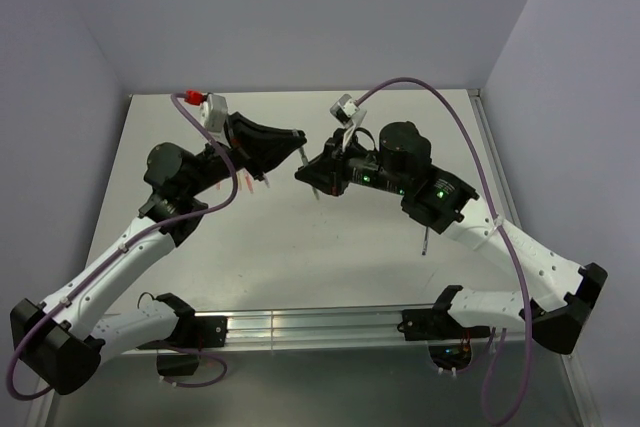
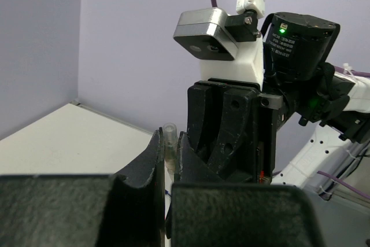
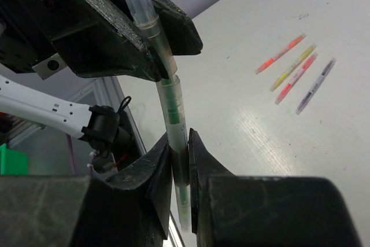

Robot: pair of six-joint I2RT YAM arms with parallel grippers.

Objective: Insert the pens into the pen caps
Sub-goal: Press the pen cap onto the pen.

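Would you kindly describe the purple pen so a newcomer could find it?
In the right wrist view, four pens lie side by side on the table. The purple pen is rightmost there, the only dark one among bright neighbours.

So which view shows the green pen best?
The right wrist view: the green pen shows along nearly its full length, gripped low by the right gripper and near its clear upper end by the left gripper. The left wrist view shows only its clear tip; the top view, barely a sliver.
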